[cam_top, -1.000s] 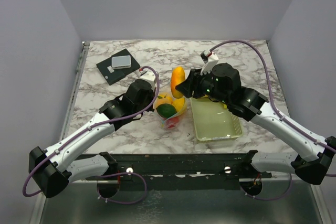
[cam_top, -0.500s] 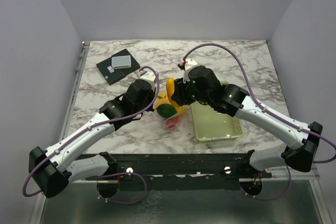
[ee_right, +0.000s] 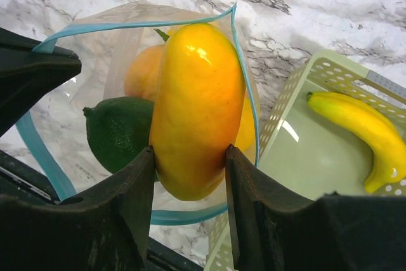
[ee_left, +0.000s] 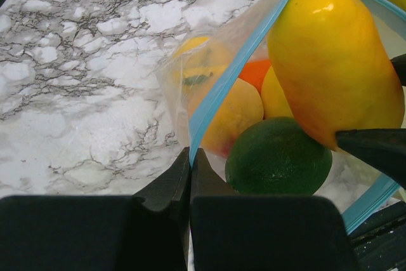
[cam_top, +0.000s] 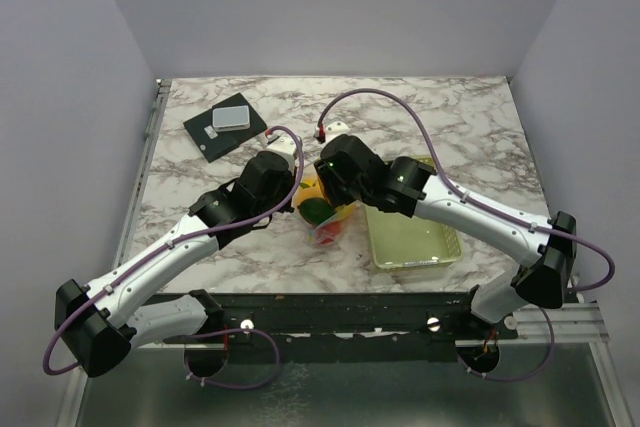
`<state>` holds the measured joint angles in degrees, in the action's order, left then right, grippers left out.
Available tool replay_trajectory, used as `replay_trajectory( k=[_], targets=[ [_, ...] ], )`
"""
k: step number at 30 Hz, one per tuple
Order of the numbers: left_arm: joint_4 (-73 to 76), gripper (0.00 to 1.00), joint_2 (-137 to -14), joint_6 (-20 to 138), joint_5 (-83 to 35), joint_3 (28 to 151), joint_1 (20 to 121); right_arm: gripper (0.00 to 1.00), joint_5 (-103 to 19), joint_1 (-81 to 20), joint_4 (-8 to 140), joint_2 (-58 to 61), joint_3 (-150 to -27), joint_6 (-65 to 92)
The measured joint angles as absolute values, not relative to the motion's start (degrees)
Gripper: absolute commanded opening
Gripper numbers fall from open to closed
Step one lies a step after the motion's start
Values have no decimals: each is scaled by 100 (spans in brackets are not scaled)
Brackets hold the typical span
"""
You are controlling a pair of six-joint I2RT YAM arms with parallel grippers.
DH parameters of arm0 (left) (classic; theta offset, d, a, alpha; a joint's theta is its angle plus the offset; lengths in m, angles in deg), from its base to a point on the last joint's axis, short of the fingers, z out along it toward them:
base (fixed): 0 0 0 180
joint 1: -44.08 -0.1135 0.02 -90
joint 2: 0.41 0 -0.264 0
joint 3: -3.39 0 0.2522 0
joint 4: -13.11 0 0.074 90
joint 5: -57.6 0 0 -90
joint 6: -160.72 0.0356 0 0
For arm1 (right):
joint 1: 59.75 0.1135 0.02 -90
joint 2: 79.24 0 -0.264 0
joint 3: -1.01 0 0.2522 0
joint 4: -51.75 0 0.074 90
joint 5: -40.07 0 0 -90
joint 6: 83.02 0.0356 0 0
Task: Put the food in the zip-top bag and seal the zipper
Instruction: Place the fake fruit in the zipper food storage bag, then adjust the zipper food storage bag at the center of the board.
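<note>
The left end effector (ee_left: 190, 160), on a low outstretched white-and-black arm, is pinched tight on the light blue zipper strip (ee_left: 224, 90) of the clear floppy zip-top bag (ee_right: 127, 36), while the right end effector (ee_right: 189, 153), bent in opposite, clamps a glossy yellow-orange oblong toy fruit (ee_right: 196, 87) in that bag's mouth.

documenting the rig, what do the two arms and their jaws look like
Left arm and right arm match: white link shells, black joint housings and bases, a purple cable running along each. Jaws are matte black and blocky.
</note>
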<state>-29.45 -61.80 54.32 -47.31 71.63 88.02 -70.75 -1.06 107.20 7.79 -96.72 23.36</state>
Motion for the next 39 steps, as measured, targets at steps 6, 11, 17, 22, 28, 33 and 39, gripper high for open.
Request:
replay_trajectory(
  k=[6,11,17,22,28,33,39],
  targets=[
    [-2945,0,-6180,5432,-4731,7163,8802,71,-7381,19,10887,921,-9811,2355],
    [-2945,0,-6180,5434,-4731,7163,8802,75,-7508,85,10889,921,-9895,2388],
    [-2945,0,-6180,5434,-4731,7163,8802,72,-7617,144,10884,816,-9892,2546],
    [-2945,0,-6180,5434,-4731,7163,8802,66,-7838,144,10858,381,-9873,2871],
    [-2945,0,-6180,5434,-4731,7163,8802,62,-8168,144,10804,-152,-9624,3363],
    [-2945,0,-6180,5432,-4731,7163,8802,59,-8362,144,10812,-196,-9346,3772],
    [-2945,0,-6180,5432,-4729,7163,8802,54,-8537,144,10878,46,-9259,4290]
  ],
)
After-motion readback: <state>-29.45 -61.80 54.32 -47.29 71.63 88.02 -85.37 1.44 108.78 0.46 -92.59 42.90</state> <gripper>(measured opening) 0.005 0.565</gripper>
